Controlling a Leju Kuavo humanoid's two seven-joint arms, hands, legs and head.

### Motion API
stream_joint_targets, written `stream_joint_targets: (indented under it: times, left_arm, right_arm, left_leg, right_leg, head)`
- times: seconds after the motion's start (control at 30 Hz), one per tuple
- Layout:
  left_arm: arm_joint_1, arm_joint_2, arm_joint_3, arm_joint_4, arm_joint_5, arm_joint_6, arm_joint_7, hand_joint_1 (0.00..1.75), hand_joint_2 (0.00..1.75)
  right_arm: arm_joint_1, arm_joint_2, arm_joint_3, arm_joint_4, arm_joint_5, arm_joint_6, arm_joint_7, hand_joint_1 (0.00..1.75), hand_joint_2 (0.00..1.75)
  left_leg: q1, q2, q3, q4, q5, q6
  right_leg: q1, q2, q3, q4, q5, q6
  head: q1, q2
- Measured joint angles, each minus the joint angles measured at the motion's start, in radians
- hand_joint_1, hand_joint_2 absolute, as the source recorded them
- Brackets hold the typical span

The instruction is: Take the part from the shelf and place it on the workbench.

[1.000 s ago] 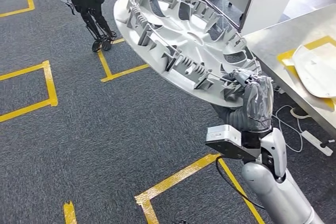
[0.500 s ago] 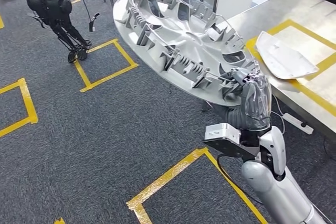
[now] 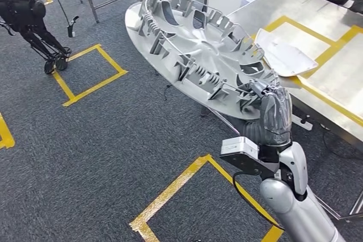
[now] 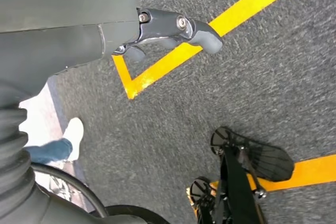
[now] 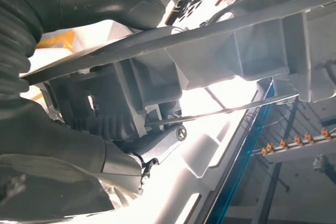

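Part (image 3: pixel 201 49), a large grey ribbed disc, held tilted above the carpet, right hand (image 3: pixel 274 114) fingers clenched on its rim at five o'clock, steel desk (image 3: pixel 342 83) at two o'clock, left hand (image 4: pixel 174 27) holding nothing, fingers loosely extended.

Even bright light, wrist glare, floor blur

No readable text, label, brand or number anywhere; plain yellow tape lines (image 3: pixel 94 83) on the floor, no lettering.
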Motion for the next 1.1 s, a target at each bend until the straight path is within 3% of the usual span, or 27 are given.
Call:
stream_joint_targets:
  times: [0.03, 0.07, 0.17, 0.23, 0.3, 0.37, 0.47, 0.5, 0.53, 0.57, 0.6, 0.67, 0.73, 0.8, 0.87, 0.9, 0.93, 1.0, 1.03, 1.07, 1.1]
  left_arm:
    - [0.000, 0.000, 0.000, 0.000, 0.000, 0.000, -0.001, 0.00, 1.75]
    - [-0.001, -0.002, 0.000, 0.000, 0.000, 0.000, -0.003, 0.00, 1.75]
    - [-0.001, -0.007, 0.000, 0.000, 0.000, 0.002, -0.014, 0.00, 1.75]
    - [0.002, -0.008, 0.000, 0.000, 0.000, 0.005, -0.019, 0.00, 1.75]
    - [0.003, -0.009, 0.000, 0.000, -0.002, 0.010, -0.021, 0.00, 1.75]
    - [0.001, -0.009, 0.000, 0.000, -0.004, 0.014, -0.023, 0.00, 1.75]
    - [0.001, -0.011, 0.000, 0.000, -0.008, 0.015, -0.026, 0.00, 1.75]
    - [0.002, -0.011, 0.000, 0.000, -0.010, 0.015, -0.026, 0.00, 1.75]
    - [0.003, -0.011, 0.000, 0.000, -0.011, 0.016, -0.027, 0.00, 1.75]
    - [0.003, -0.011, 0.000, 0.000, -0.012, 0.016, -0.027, 0.00, 1.75]
    - [0.003, -0.011, 0.000, 0.000, -0.012, 0.016, -0.027, 0.00, 1.75]
    - [0.003, -0.010, 0.001, 0.000, -0.012, 0.016, -0.027, 0.00, 1.75]
    - [0.002, -0.010, 0.001, 0.000, -0.012, 0.017, -0.028, 0.00, 1.75]
    - [0.001, -0.012, 0.001, 0.000, -0.012, 0.017, -0.029, 0.00, 1.75]
    - [-0.001, -0.012, 0.001, 0.000, -0.011, 0.017, -0.030, 0.00, 1.75]
    - [-0.002, -0.013, 0.001, 0.000, -0.011, 0.017, -0.030, 0.00, 1.75]
    - [-0.001, -0.012, 0.001, 0.000, -0.012, 0.017, -0.030, 0.00, 1.75]
    - [0.002, -0.013, 0.001, 0.000, -0.012, 0.017, -0.030, 0.00, 1.75]
    - [0.003, -0.013, 0.001, 0.000, -0.013, 0.017, -0.030, 0.00, 1.75]
    - [0.003, -0.014, 0.001, 0.000, -0.014, 0.017, -0.030, 0.00, 1.75]
    - [0.002, -0.014, 0.001, 0.000, -0.015, 0.017, -0.030, 0.00, 1.75]
  right_arm:
    - [0.002, 0.000, 0.000, 0.000, 0.001, -0.002, 0.002, 1.75, 1.75]
    - [0.006, 0.000, -0.002, -0.001, 0.001, -0.007, 0.005, 1.75, 1.75]
    - [0.035, -0.003, -0.036, -0.013, -0.021, -0.042, 0.001, 1.75, 1.75]
    - [0.054, -0.005, -0.069, -0.026, -0.039, -0.060, -0.016, 1.75, 1.75]
    - [0.065, -0.005, -0.095, -0.033, -0.044, -0.064, -0.029, 1.75, 1.75]
    - [0.070, -0.006, -0.108, -0.038, -0.042, -0.062, -0.035, 1.75, 1.75]
    - [0.074, -0.006, -0.114, -0.040, -0.037, -0.058, -0.038, 1.75, 1.75]
    - [0.075, -0.006, -0.114, -0.040, -0.037, -0.057, -0.039, 1.75, 1.75]
    - [0.076, -0.006, -0.115, -0.040, -0.037, -0.057, -0.039, 1.75, 1.75]
    - [0.077, -0.006, -0.116, -0.040, -0.037, -0.057, -0.039, 1.75, 1.75]
    - [0.077, -0.006, -0.116, -0.040, -0.037, -0.057, -0.039, 1.75, 1.75]
    - [0.077, -0.006, -0.117, -0.040, -0.037, -0.056, -0.039, 1.75, 1.75]
    - [0.077, -0.006, -0.118, -0.041, -0.037, -0.056, -0.039, 1.75, 1.75]
    - [0.080, -0.006, -0.120, -0.042, -0.037, -0.056, -0.039, 1.75, 1.75]
    - [0.082, -0.006, -0.124, -0.042, -0.037, -0.056, -0.039, 1.75, 1.75]
    - [0.082, -0.006, -0.125, -0.042, -0.037, -0.056, -0.039, 1.75, 1.75]
    - [0.082, -0.006, -0.126, -0.042, -0.037, -0.056, -0.039, 1.75, 1.75]
    - [0.083, -0.006, -0.126, -0.042, -0.036, -0.055, -0.040, 1.75, 1.75]
    - [0.084, -0.006, -0.126, -0.042, -0.036, -0.055, -0.040, 1.75, 1.75]
    - [0.085, -0.006, -0.126, -0.042, -0.036, -0.055, -0.039, 1.75, 1.75]
    - [0.086, -0.006, -0.126, -0.042, -0.036, -0.056, -0.039, 1.75, 1.75]
  left_leg:
    - [0.000, 0.010, 0.000, 0.000, -0.001, 0.000]
    - [0.000, 0.020, 0.002, 0.001, -0.002, -0.001]
    - [-0.004, 0.038, 0.005, 0.006, -0.010, -0.010]
    - [-0.011, 0.051, 0.006, 0.011, -0.014, -0.018]
    - [-0.011, 0.068, 0.008, 0.014, -0.019, -0.026]
    - [-0.007, 0.048, -0.002, 0.049, -0.047, -0.036]
    - [-0.003, 0.001, -0.084, 0.238, -0.140, -0.044]
    - [-0.002, -0.003, -0.110, 0.292, -0.156, -0.045]
    - [-0.002, -0.005, -0.121, 0.311, -0.151, -0.044]
    - [-0.002, -0.007, -0.112, 0.286, -0.126, -0.041]
    - [-0.002, -0.015, -0.087, 0.228, -0.087, -0.037]
    - [0.000, -0.054, -0.027, 0.088, -0.026, -0.028]
    - [0.000, -0.081, -0.001, 0.026, -0.014, -0.025]
    - [-0.001, -0.070, 0.000, 0.018, -0.012, -0.020]
    - [0.003, -0.052, 0.003, 0.008, -0.006, -0.010]
    - [0.005, -0.042, 0.004, 0.003, -0.003, -0.005]
    - [0.004, -0.032, 0.004, 0.002, -0.003, -0.003]
    - [0.004, -0.011, 0.003, 0.003, -0.004, -0.001]
    - [0.003, 0.000, 0.003, 0.003, -0.004, -0.001]
    - [0.003, 0.010, 0.004, 0.003, -0.005, -0.002]
    - [0.003, 0.019, 0.005, 0.004, -0.006, -0.003]
  right_leg:
    - [-0.001, -0.003, -0.005, 0.010, 0.007, 0.003]
    - [-0.003, -0.008, 0.014, -0.025, 0.033, 0.004]
    - [0.000, -0.060, 0.124, -0.230, 0.115, 0.000]
    - [0.004, -0.079, 0.151, -0.279, 0.120, -0.008]
    - [0.003, -0.059, 0.150, -0.281, 0.124, -0.019]
    - [-0.001, -0.038, 0.151, -0.284, 0.128, -0.031]
    - [-0.004, -0.008, 0.152, -0.284, 0.130, -0.041]
    - [-0.003, 0.004, 0.153, -0.284, 0.130, -0.042]
    - [-0.002, 0.016, 0.153, -0.283, 0.130, -0.042]
    - [-0.002, 0.028, 0.154, -0.282, 0.130, -0.042]
    - [-0.002, 0.040, 0.155, -0.281, 0.130, -0.041]
    - [-0.002, 0.060, 0.153, -0.278, 0.130, -0.039]
    - [-0.005, 0.077, 0.145, -0.277, 0.133, -0.029]
    - [-0.008, 0.090, 0.138, -0.280, 0.136, -0.016]
    - [-0.008, 0.064, 0.121, -0.258, 0.118, -0.005]
    - [-0.007, 0.040, 0.100, -0.218, 0.093, -0.001]
    - [-0.006, 0.016, 0.071, -0.157, 0.060, 0.002]
    - [-0.007, -0.001, 0.009, -0.021, 0.004, 0.009]
    - [-0.007, -0.003, -0.006, 0.012, 0.000, 0.011]
    - [-0.007, -0.005, -0.001, 0.003, 0.015, 0.012]
    - [-0.007, -0.010, 0.024, -0.044, 0.044, 0.012]
  head:
    - [0.000, 0.000]
    - [0.000, 0.000]
    - [0.001, 0.000]
    - [-0.001, 0.000]
    - [-0.003, 0.000]
    - [-0.007, 0.000]
    - [-0.017, 0.000]
    - [-0.017, 0.000]
    - [-0.017, 0.000]
    - [-0.017, 0.000]
    - [-0.017, 0.000]
    - [-0.017, 0.000]
    - [-0.017, 0.000]
    - [-0.017, 0.000]
    - [-0.013, 0.000]
    - [-0.011, 0.000]
    - [-0.008, 0.000]
    - [-0.007, 0.000]
    - [-0.006, 0.000]
    - [-0.006, 0.000]
    - [-0.006, 0.000]
